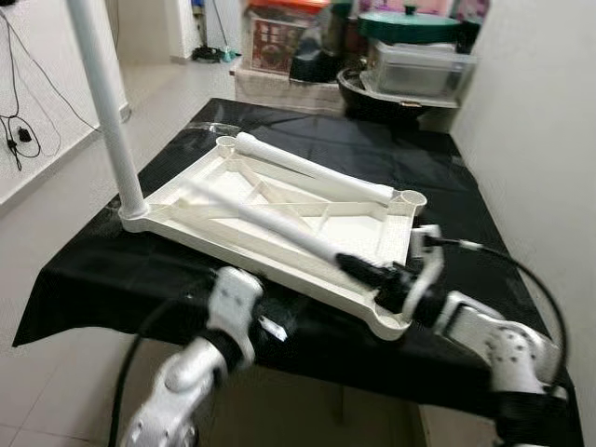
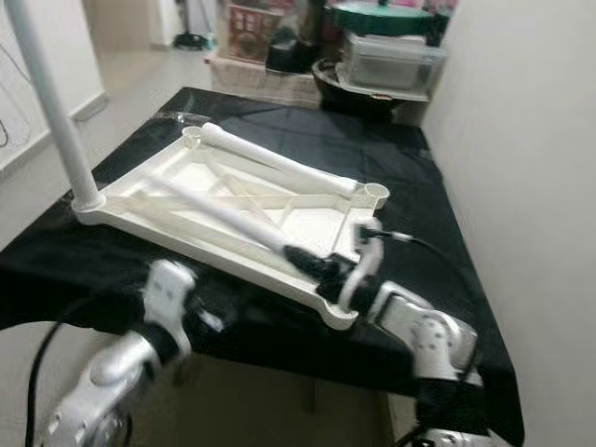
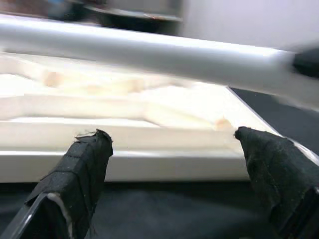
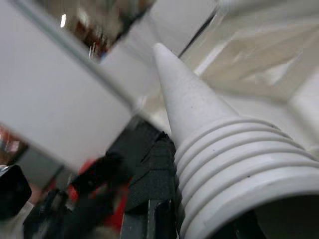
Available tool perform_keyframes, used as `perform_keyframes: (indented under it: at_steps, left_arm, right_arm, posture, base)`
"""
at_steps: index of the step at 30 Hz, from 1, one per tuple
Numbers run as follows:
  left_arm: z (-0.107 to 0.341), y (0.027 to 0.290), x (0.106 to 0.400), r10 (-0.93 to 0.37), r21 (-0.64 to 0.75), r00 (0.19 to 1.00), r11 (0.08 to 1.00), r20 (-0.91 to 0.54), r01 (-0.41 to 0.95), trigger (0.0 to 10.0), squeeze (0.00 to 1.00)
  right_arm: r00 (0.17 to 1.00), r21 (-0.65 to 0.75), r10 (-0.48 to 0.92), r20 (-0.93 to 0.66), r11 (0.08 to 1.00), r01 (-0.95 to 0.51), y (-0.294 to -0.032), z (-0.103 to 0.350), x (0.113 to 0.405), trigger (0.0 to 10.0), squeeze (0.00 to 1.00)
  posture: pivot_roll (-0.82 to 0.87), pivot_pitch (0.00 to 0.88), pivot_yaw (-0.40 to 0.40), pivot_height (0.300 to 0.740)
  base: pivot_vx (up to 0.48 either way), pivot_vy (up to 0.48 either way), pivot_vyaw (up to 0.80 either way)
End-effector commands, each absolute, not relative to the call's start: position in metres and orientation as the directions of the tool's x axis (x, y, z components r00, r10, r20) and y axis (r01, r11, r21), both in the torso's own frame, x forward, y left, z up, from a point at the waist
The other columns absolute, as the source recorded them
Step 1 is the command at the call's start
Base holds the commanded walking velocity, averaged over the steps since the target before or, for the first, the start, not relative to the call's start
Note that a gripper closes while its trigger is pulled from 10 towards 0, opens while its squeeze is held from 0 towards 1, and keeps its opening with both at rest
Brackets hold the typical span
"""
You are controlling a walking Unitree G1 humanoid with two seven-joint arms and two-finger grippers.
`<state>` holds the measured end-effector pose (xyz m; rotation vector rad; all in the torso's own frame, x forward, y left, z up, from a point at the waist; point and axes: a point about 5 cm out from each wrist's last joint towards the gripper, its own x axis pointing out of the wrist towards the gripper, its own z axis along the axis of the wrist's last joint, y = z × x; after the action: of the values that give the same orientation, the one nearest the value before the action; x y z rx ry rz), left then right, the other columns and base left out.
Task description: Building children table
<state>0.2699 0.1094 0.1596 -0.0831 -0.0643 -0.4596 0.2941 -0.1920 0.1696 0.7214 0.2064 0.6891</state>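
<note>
A white children's tabletop (image 1: 289, 272) lies upside down on the black-covered table (image 1: 102, 279). One white leg (image 1: 104, 102) stands upright in its near left corner. A second leg (image 1: 312, 168) lies along the far side. My right gripper (image 1: 372, 273) is shut on a third leg (image 1: 270, 223), which slants across the tabletop; its threaded end (image 4: 224, 149) is close up in the right wrist view, beside one black finger (image 4: 154, 184). My left gripper (image 3: 174, 144) is open just before the tabletop's front rim (image 3: 124, 164), nothing between its fingers (image 3: 84, 164).
Corner sockets at the far right (image 1: 410, 198) and the near right (image 1: 391, 321) of the tabletop are open. Storage boxes and a green-lidded pot (image 1: 410, 47) crowd a stand beyond the table. A wall (image 1: 540, 140) runs close on the right; cables (image 1: 19, 130) hang at left.
</note>
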Motion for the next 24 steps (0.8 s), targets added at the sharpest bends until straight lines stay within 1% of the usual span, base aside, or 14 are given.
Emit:
perform_keyframes:
  at_steps: [1,2,3,6,7,8,9,10,16,18,19,22,23,24]
  left_arm:
    - [0.156,0.111,0.275,-0.420,-0.129,0.906,0.896,0.059,0.424,10.0,1.00]
    - [0.166,0.117,0.284,-0.390,-0.212,0.917,0.892,0.084,0.399,10.0,0.00]
    - [0.166,0.117,0.284,-0.390,-0.212,0.917,0.892,0.084,0.399,10.0,0.00]
    - [0.183,0.126,0.299,-0.358,-0.395,0.924,0.836,0.136,0.382,10.0,0.00]
    - [0.183,0.126,0.299,-0.358,-0.395,0.924,0.836,0.136,0.382,10.0,0.00]
    - [0.187,0.128,0.302,-0.352,-0.445,0.924,0.810,0.150,0.381,10.0,0.00]
    - [0.187,0.128,0.302,-0.352,-0.445,0.924,0.810,0.150,0.381,10.0,0.00]
    - [0.189,0.129,0.303,-0.353,-0.480,0.921,0.787,0.164,0.387,10.0,0.00]
    - [0.195,0.129,0.303,-0.379,-0.529,0.902,0.732,0.207,0.429,10.0,0.00]
    - [0.200,0.124,0.301,-0.435,-0.567,0.866,0.659,0.248,0.494,10.0,0.00]
    - [0.205,0.120,0.297,-0.485,-0.574,0.829,0.608,0.279,0.548,10.0,0.00]
    - [0.205,0.120,0.297,-0.485,-0.574,0.829,0.608,0.279,0.548,10.0,0.00]
    - [0.209,0.116,0.293,-0.522,-0.575,0.797,0.567,0.302,0.590,10.0,0.00]
    - [0.209,0.116,0.293,-0.522,-0.575,0.797,0.567,0.302,0.590,10.0,0.00]
  right_arm:
    - [0.773,0.661,0.619,0.140,0.523,-0.538,-0.201,0.178,0.290,0.0,0.00]
    - [0.773,0.667,0.603,0.197,0.496,-0.556,-0.207,0.179,0.283,0.0,0.00]
    - [0.773,0.667,0.603,0.197,0.496,-0.556,-0.207,0.179,0.283,0.0,0.00]
    - [0.727,0.658,0.619,0.297,0.418,-0.626,-0.211,0.182,0.264,0.0,0.00]
    - [0.727,0.658,0.619,0.297,0.418,-0.626,-0.211,0.182,0.264,0.0,0.00]
    - [0.699,0.653,0.637,0.325,0.383,-0.653,-0.210,0.182,0.257,0.0,0.00]
    - [0.699,0.653,0.637,0.325,0.383,-0.653,-0.210,0.182,0.257,0.0,0.00]
    - [0.677,0.650,0.650,0.345,0.355,-0.672,-0.209,0.182,0.252,0.0,0.00]
    - [0.636,0.650,0.681,0.363,0.305,-0.696,-0.205,0.178,0.243,0.0,0.00]
    - [0.615,0.654,0.706,0.352,0.284,-0.701,-0.201,0.174,0.239,0.0,0.00]
    - [0.606,0.657,0.719,0.340,0.279,-0.700,-0.198,0.171,0.237,0.0,0.00]
    - [0.606,0.657,0.719,0.340,0.279,-0.700,-0.198,0.171,0.237,0.0,0.00]
    - [0.597,0.658,0.731,0.332,0.274,-0.702,-0.196,0.170,0.235,0.0,0.00]
    - [0.597,0.658,0.731,0.332,0.274,-0.702,-0.196,0.170,0.235,0.0,0.00]
  posture:
    - [0.13,0.000,-0.108,0.740]
    - [0.13,0.000,-0.110,0.740]
    - [0.13,0.000,-0.110,0.740]
    - [0.14,0.000,-0.102,0.740]
    - [0.14,0.000,-0.102,0.740]
    - [0.13,0.000,-0.100,0.740]
    - [0.13,0.000,-0.100,0.740]
    - [0.13,0.000,-0.100,0.740]
    - [0.14,0.000,-0.096,0.740]
    - [0.14,0.000,-0.095,0.740]
    - [0.14,0.000,-0.093,0.740]
    - [0.14,0.000,-0.093,0.740]
    - [0.14,0.000,-0.095,0.740]
    - [0.14,0.000,-0.095,0.740]
  base:
    - [0.000,0.000,0.00]
    - [0.000,0.000,0.00]
    - [0.000,0.000,0.00]
    - [0.000,0.000,0.00]
    - [0.000,0.000,0.00]
    - [0.000,0.000,0.00]
    - [0.000,0.000,0.00]
    - [0.000,0.000,0.00]
    - [0.000,0.000,0.00]
    - [0.000,0.000,0.00]
    - [0.000,0.000,0.00]
    - [0.000,0.000,0.00]
    - [0.000,0.000,0.00]
    - [0.000,0.000,0.00]
